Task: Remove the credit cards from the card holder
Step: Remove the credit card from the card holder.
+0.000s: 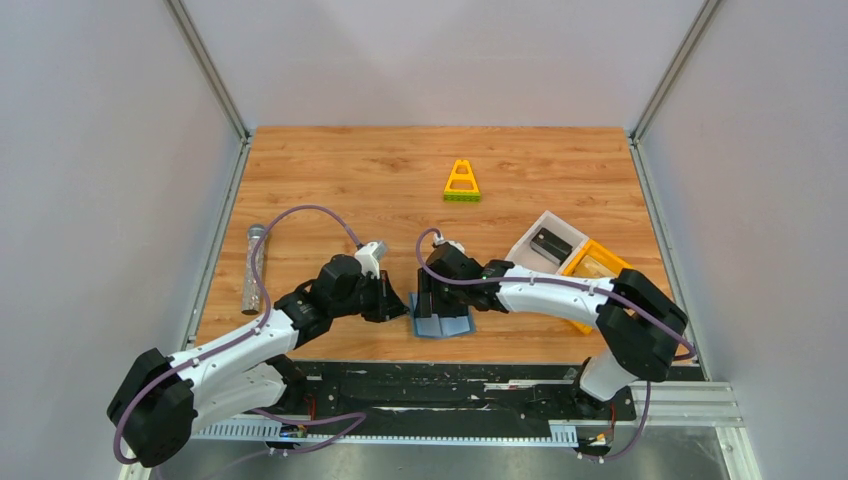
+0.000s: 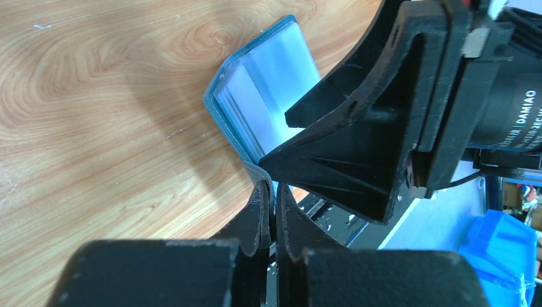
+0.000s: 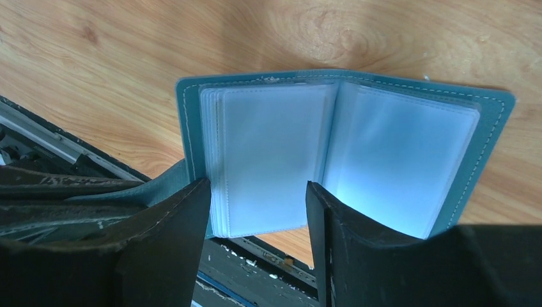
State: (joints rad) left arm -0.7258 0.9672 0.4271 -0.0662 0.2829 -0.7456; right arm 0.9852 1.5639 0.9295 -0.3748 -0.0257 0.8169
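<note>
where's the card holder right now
In the top view the card holder lies open at the near edge of the table, between the left tool, which pinches its flap, and the right tool above it.

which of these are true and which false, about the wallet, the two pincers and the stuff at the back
1. The card holder lies opened out on the table. True.
2. The left pincer is open and clear of the card holder. False: it is shut on the holder's edge.
3. The right pincer stands open over the clear sleeves. True.
4. The yellow triangular toy sits inside the white bin. False: it is on the bare table farther back; the bin holds a dark object.
</note>
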